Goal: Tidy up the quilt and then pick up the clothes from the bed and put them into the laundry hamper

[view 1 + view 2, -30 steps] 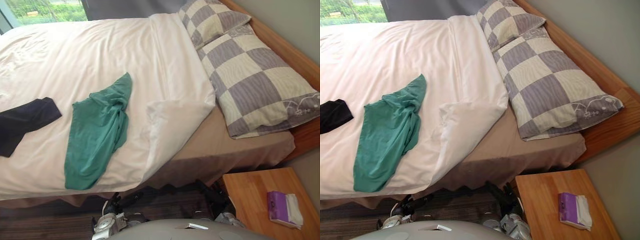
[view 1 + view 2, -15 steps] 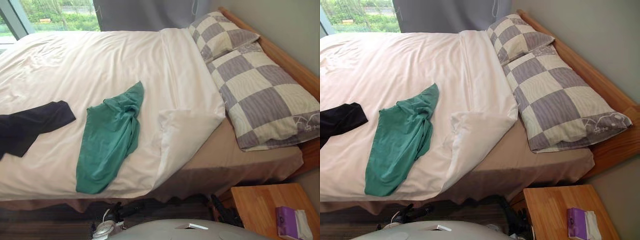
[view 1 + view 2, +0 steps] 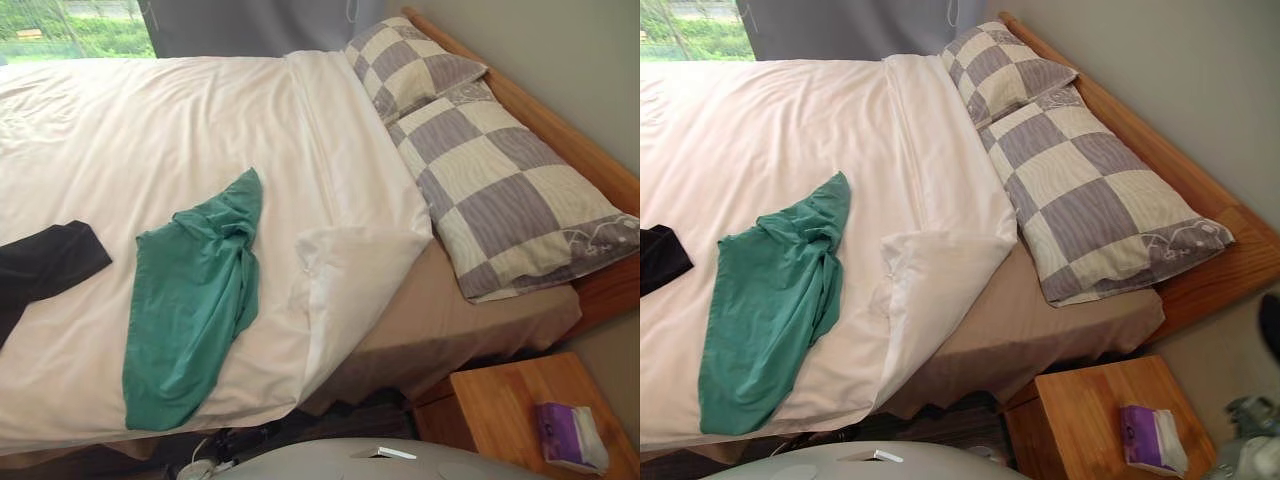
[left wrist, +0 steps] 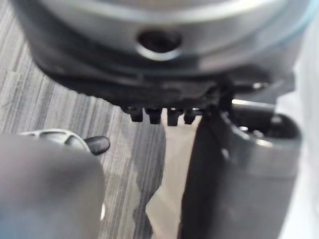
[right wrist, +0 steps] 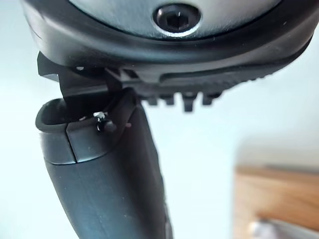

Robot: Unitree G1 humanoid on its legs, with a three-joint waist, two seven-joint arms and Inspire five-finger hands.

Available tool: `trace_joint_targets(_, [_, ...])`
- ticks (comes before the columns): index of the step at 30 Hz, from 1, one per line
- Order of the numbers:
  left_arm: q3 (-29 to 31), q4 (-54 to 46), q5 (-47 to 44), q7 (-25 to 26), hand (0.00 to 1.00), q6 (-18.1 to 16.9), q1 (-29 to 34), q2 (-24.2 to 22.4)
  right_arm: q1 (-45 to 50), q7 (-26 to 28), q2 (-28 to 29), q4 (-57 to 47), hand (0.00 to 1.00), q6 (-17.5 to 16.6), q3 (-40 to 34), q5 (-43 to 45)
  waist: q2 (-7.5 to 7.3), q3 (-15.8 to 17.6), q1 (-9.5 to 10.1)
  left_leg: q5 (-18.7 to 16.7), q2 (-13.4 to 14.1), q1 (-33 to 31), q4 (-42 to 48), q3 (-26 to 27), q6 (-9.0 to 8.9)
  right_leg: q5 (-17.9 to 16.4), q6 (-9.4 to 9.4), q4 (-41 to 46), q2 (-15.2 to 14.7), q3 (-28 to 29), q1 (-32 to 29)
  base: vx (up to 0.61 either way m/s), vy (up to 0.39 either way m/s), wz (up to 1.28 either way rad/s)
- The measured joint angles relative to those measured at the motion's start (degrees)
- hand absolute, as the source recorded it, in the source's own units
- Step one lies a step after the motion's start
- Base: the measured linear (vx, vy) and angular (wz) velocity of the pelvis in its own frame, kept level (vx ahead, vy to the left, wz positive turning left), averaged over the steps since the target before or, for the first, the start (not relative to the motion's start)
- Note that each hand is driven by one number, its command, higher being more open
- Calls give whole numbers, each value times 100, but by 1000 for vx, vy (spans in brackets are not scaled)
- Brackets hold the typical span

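While the left hand hangs idle and the right hand rises, the bed carries the work.

Left hand point(image 4: 99, 74): seen in its wrist view over striped grey floor point(image 4: 60, 99). Thumb straight, fingers released, nothing held.

Landmark: green garment point(image 3: 190, 300). One piece, teal, crumpled and twisted along its middle. It lies lengthwise on the quilt point(image 3: 150, 130), its lower end close to the quilt's near edge.

Left of the green garment, apart from it: one black garment point(image 3: 45, 270), flat on the quilt, running out of frame. Clothes counted: two, both on the bed.

Under the green garment: one white quilt, spread wide, lightly creased. Just right of the green garment one quilt corner point(image 3: 345, 260) is turned back on itself in a thick fold. Tan sheet point(image 3: 450, 320) lies bare beside that fold.

Further right of the green garment: two checked pillows, grey and cream. Far pillow point(image 3: 410, 65) and near pillow point(image 3: 510, 190) lie end to end against the wooden headboard point(image 3: 560, 140).

Right of the green garment and lower, off the bed: one wooden bedside counter point(image 3: 500, 410). One purple tissue pack point(image 3: 568, 435) lies on it, white tissue showing at one end.

Right hand point(image 5: 164, 64): seen in its wrist view against a pale wall. Thumb straight, fingers released, nothing held.
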Motion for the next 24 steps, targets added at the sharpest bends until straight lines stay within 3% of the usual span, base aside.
trace_joint_targets(3, [-34,155,19,-40,100,-98,17,88,-381,333,-423,-232,100,366,303,-603,-43,5,-49,20,10,-73,20,-120,0,-28,-39,-7,47,38,-24,-12,-133,13])
trace_joint_targets(8, [-319,155,164,-38,100,-217,54,188,-1043,1018,-1047,-404,100,1021,1761,-1299,19,8,-29,158,-11,-356,14,-560,71,-36,-51,-2,24,37,-120,-16,-121,41])
trace_joint_targets(13, [-646,106,300,-22,100,-221,70,231,-1743,1583,-1307,-458,100,1722,3386,-1714,92,45,203,326,30,-530,13,-1069,81,-35,-51,2,41,36,-77,1,-124,54])
trace_joint_targets(20, [-833,-14,477,72,100,-214,72,282,-1968,1950,-1308,-551,100,2139,4245,-1873,87,48,272,333,58,-580,38,-1290,73,-10,-23,3,76,96,36,39,-80,18])
trace_joint_targets(24, [-954,-81,552,93,100,-199,71,319,-1951,2137,-1307,-551,100,2360,4569,-2066,87,74,262,334,89,-619,146,-1401,75,64,85,20,94,99,89,58,-64,16])
